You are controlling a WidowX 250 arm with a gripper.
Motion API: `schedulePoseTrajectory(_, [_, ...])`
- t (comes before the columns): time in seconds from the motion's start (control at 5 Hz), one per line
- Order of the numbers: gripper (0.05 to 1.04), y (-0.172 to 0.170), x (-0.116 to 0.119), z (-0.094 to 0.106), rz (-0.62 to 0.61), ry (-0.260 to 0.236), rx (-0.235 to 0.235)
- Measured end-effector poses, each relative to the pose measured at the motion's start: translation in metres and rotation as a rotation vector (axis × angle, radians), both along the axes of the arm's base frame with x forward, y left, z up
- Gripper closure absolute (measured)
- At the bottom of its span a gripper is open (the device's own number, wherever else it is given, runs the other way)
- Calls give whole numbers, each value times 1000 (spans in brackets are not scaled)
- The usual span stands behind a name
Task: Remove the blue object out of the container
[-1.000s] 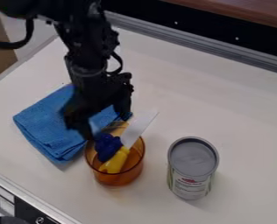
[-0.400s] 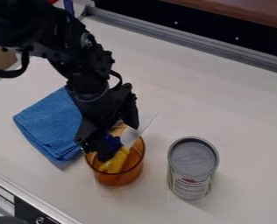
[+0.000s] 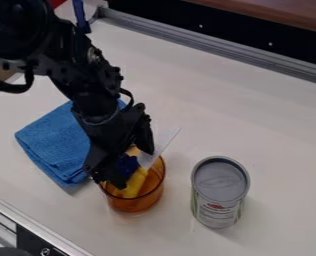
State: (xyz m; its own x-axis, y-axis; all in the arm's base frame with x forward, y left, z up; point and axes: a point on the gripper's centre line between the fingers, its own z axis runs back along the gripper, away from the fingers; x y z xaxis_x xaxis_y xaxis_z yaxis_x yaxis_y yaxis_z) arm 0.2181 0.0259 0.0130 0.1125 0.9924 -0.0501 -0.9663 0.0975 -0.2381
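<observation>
1. From my camera view, the black two-finger gripper (image 3: 132,167) points down into the mouth of the orange see-through plastic-looking cup (image 3: 139,204), its fingers spread apart.
2. The small dark-blue lumpy object (image 3: 128,164) sits inside the cup, between those fingers and partly under the gripper. I can't tell whether either finger touches it.
3. Just beside the blue object, also in the cup, I see a smooth yellow object (image 3: 135,184). A flat whitish blade (image 3: 162,144) slants up past the rim; it looks joined to the yellow piece, though my view is poor there.
4. The gripper hides part of the blue object and some of the cup's rim from me, and the black arm (image 3: 94,95) is cut off at the top left.
5. Behind the arm and partly covered by it lies a folded light-blue cloth (image 3: 52,145).
6. Apart from the cup, toward the right, a metal can with a grey lid (image 3: 219,181) stands upright on the white tabletop (image 3: 281,135).
</observation>
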Motion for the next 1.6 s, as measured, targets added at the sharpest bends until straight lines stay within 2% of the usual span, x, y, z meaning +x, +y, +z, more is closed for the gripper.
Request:
schedulePoseTrajectory(0.2, [85, 2, -4, -1, -18, 22, 10])
schedulePoseTrajectory(0.4, [85, 0, 1, -9, -26, -13, 41])
schedulePoseTrajectory(0.6, [85, -2, 5, -11, -53, -12, 60])
schedulePoseTrajectory(0.8, [130, -3, 9, -12, -63, -28, 49])
schedulePoseTrajectory(1.0, [358, -2, 8, -13, -78, -29, 50])
schedulePoseTrajectory(1.2, [376, 0, 4, -12, -90, 5, 11])
schedulePoseTrajectory(1.4, [377, 2, -5, -11, -105, 68, -28])
schedulePoseTrajectory(1.6, [377, 0, -10, -7, -117, 90, -43])
